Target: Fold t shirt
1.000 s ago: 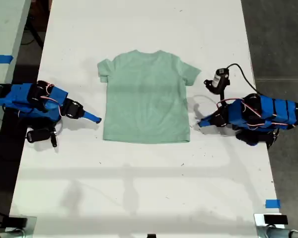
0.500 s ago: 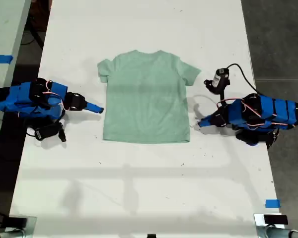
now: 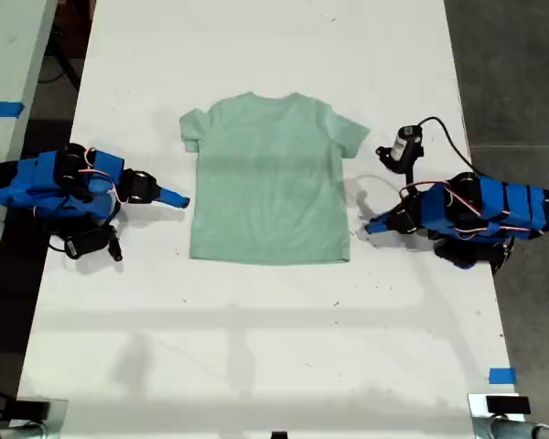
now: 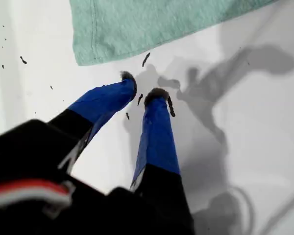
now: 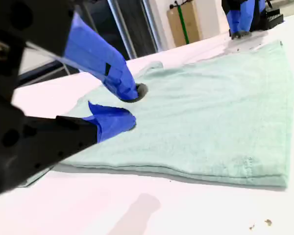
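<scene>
With the t shirt [image 3: 270, 178] flat on the counter [image 3: 256, 347], my first gripper [image 3: 371, 226] and my second gripper [image 3: 181, 200] flank its right and left edges in the exterior view, jaws narrowly parted and empty, apparently ready to pinch.

In my first wrist view only one hem corner of the t shirt [image 4: 152, 27] shows; the rest runs off the frame. In my second wrist view my second gripper [image 5: 130, 105] covers part of the cloth. Dark specks on the white table [image 4: 264, 147] are too small to identify.
</scene>
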You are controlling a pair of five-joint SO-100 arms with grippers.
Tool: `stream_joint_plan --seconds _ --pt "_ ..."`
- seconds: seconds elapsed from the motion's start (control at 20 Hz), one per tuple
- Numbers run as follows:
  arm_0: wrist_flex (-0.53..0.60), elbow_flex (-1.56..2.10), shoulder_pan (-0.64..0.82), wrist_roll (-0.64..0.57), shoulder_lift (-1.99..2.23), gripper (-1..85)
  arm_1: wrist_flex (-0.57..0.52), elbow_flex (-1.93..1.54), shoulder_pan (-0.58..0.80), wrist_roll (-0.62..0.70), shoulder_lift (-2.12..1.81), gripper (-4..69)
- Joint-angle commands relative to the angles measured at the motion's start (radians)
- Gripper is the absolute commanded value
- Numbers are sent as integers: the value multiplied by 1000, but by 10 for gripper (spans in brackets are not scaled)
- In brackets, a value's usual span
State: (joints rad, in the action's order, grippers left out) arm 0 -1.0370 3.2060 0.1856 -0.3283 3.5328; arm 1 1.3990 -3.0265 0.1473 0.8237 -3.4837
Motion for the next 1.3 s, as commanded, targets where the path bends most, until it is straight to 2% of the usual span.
stream_joint_plan --seconds 0.0,1.25 --pt "5 15 -6 5 3 38 -12 -57 8 0 -15 74" --pt "5 15 -14 11 3 21 -12 -57 3 0 -15 74"
